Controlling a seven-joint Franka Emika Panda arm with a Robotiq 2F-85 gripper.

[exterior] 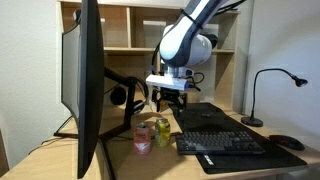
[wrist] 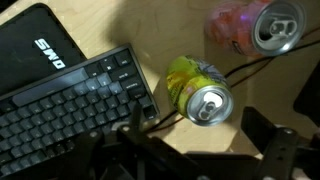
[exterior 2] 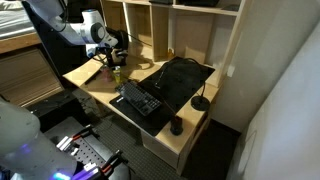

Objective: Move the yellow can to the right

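The yellow can (exterior: 161, 129) stands upright on the wooden desk next to the pink can (exterior: 142, 137). In the wrist view the yellow can (wrist: 198, 88) shows from above with its metallic top, and the pink can (wrist: 262, 27) is at the upper right. My gripper (exterior: 167, 97) hangs above the yellow can, clear of it, with fingers spread and nothing between them. In the wrist view the gripper (wrist: 205, 140) shows as dark fingers at the bottom edge. In an exterior view the yellow can (exterior 2: 117, 73) is small beside the arm.
A black keyboard (exterior: 220, 143) lies close beside the cans, also in the wrist view (wrist: 60, 105). A large monitor (exterior: 85, 80) stands on the other side. A black desk mat, a desk lamp (exterior: 265, 95), a mouse (exterior: 286, 142) and shelves (exterior: 130, 30) are around.
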